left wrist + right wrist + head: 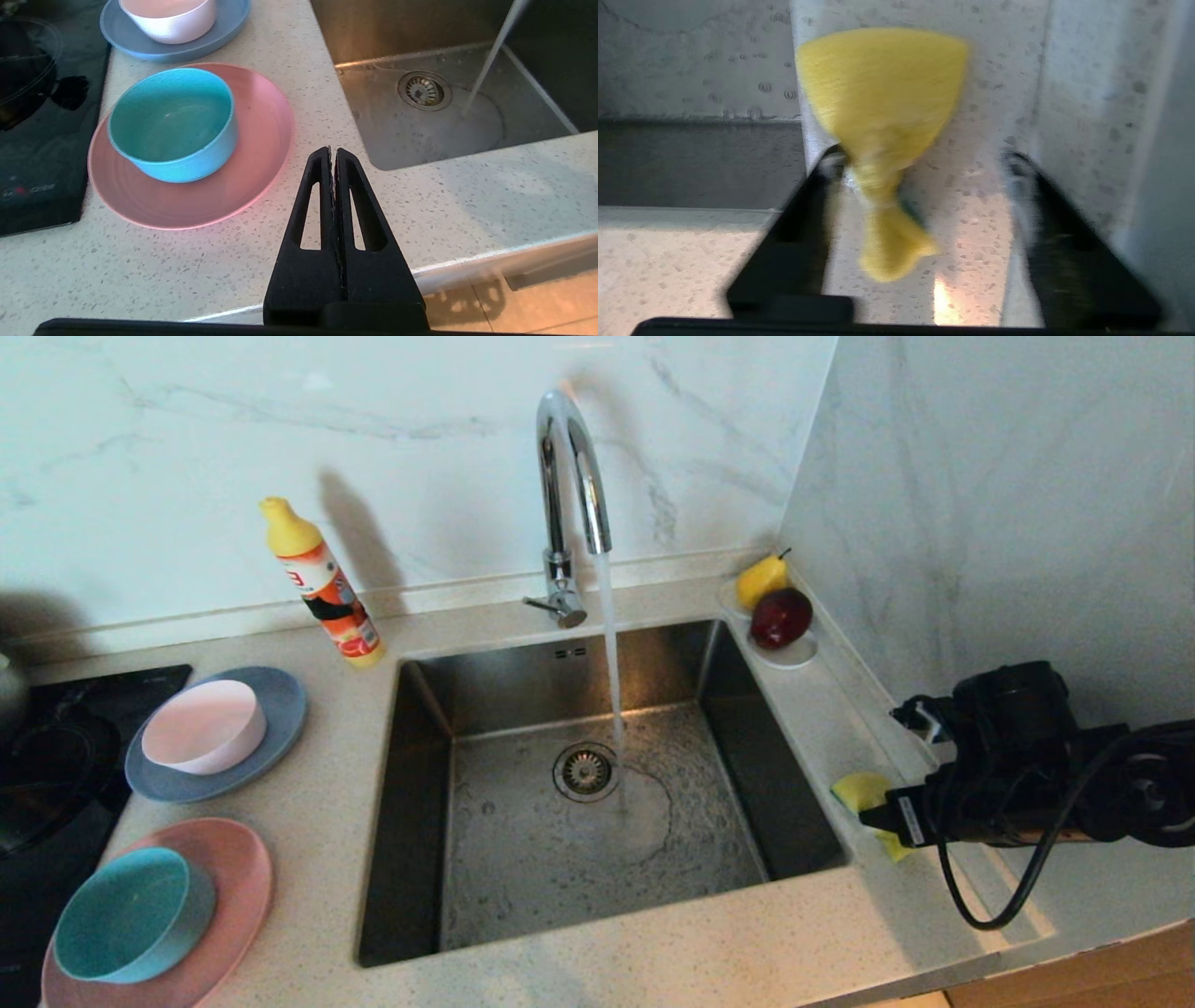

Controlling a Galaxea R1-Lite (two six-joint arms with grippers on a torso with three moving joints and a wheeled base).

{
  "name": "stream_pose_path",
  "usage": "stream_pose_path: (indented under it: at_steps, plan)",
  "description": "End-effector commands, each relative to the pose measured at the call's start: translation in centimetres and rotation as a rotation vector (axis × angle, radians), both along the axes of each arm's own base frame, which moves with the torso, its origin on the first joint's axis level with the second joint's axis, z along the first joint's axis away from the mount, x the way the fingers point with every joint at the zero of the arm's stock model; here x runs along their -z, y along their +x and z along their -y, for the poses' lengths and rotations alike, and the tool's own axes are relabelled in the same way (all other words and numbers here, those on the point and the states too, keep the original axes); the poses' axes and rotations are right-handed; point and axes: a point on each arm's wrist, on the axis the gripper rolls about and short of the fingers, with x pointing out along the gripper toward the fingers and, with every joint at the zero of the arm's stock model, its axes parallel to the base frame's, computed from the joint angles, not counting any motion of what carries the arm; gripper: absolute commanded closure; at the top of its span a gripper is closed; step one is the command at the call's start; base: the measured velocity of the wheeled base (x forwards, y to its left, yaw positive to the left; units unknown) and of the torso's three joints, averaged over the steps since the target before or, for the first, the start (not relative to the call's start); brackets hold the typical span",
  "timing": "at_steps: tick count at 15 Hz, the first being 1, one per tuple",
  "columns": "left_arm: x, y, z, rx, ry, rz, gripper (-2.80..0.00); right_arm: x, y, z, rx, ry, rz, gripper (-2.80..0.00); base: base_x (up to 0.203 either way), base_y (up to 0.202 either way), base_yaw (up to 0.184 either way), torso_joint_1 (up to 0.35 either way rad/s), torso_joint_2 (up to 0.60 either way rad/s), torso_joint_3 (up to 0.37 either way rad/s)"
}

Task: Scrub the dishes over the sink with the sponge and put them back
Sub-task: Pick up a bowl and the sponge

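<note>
The yellow sponge (861, 791) lies on the counter strip right of the sink (411, 821), beside the wall. My right gripper (876, 818) is down over it, open. In the right wrist view the sponge (882, 93) sits between the spread fingers of the right gripper (923, 161), close against one finger (817, 186), pinched narrow in its middle. Left of the sink, the pale pink bowl (203, 726) rests on the blue-grey plate (280, 709), and the teal bowl (131, 915) on the pink plate (238, 877). My left gripper (332, 151) hangs shut and empty above the counter's front edge.
Water runs from the tap (569, 476) into the sink near the drain (585, 771). An orange detergent bottle (322, 583) stands at the back left. A saucer (794, 658) with a pear and an apple sits in the back right corner. A black hob (56, 756) lies far left.
</note>
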Motion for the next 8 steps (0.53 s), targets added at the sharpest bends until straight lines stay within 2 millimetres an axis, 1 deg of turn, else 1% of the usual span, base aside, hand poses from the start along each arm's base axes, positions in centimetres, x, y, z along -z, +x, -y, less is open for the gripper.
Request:
stream_pose_path:
  at_steps: [1,8]
  plan:
    - [0.50,0.15,0.00,0.000,0.000,-0.019,0.00,0.07,0.05,-0.11,-0.007,0.004,-0.002,0.00,0.000,0.000,0.000,0.000,0.00,0.000]
    - [0.50,0.15,0.00,0.000,0.000,-0.019,0.00,-0.22,-0.27,-0.35,-0.017,0.005,0.006,0.00,0.000,0.000,0.000,0.000,0.00,0.000]
